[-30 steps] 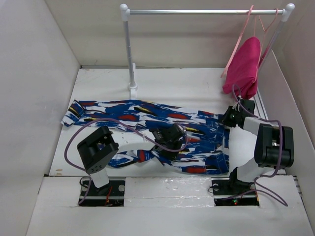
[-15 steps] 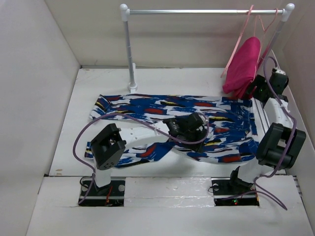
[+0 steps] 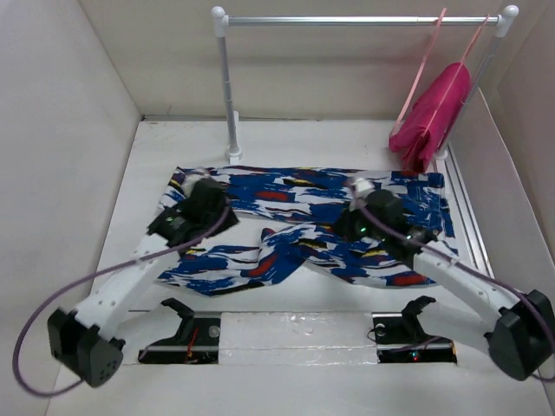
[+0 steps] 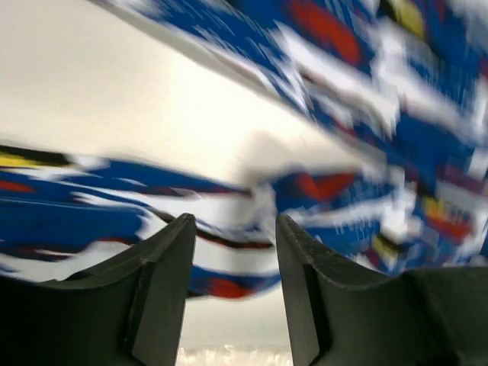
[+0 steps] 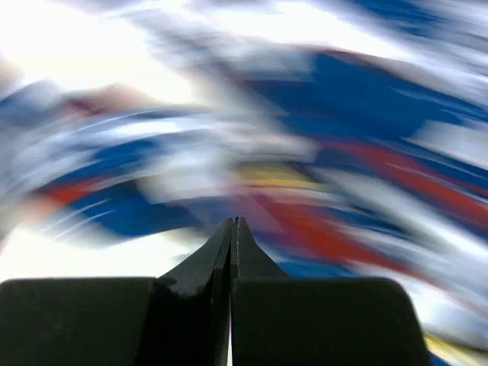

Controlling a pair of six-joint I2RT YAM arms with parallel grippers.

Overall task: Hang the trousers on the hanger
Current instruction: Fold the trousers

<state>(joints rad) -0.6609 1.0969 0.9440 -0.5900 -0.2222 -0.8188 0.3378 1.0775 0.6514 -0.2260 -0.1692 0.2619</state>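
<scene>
The trousers (image 3: 295, 195) lie spread flat on the surface (image 3: 286, 139), well apart from the hanger (image 3: 423, 69) hooked on the far-right rail (image 3: 347, 20), so they are not draped yet. The left tool (image 3: 192, 211) hovers over their far-left end, fingers parted as if for an edge. The right tool (image 3: 371, 218), over their right half, is pressed together on nothing.

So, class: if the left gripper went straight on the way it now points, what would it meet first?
The left gripper would most likely meet the trousers first: printed cloth fills the gap between its open fingers, though blur hides how near.
</scene>
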